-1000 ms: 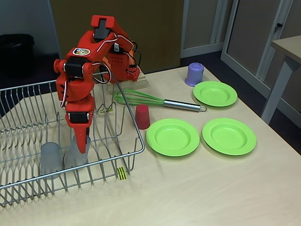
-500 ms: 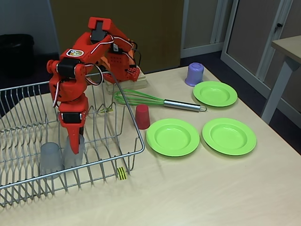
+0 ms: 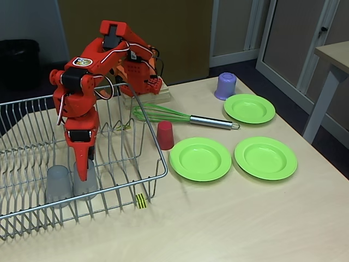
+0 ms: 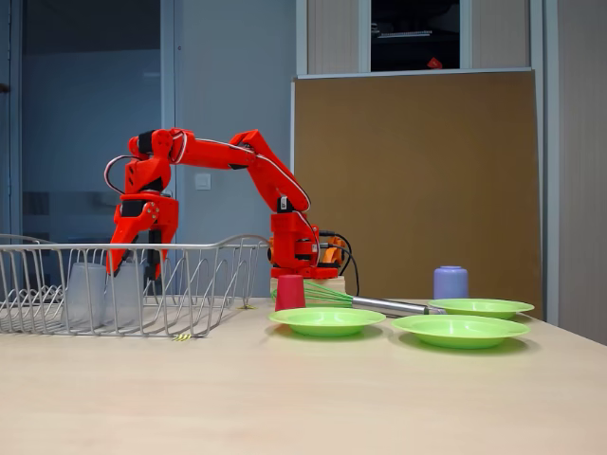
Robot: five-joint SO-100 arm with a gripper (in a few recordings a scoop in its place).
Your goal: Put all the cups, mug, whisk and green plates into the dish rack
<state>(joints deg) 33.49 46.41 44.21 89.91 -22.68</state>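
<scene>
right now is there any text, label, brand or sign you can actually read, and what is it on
No readable text in either fixed view.
Round sticker on the arm's upper joint: print too small to read.
Yellow-and-black striped tag on the dish rack's front edge: stripes only, no letters.
Plates, cups, mug and whisk: no markings visible.

Even indoor light, soft shadows under the green plates, both views sharp, faint tabletop glare perhaps
</scene>
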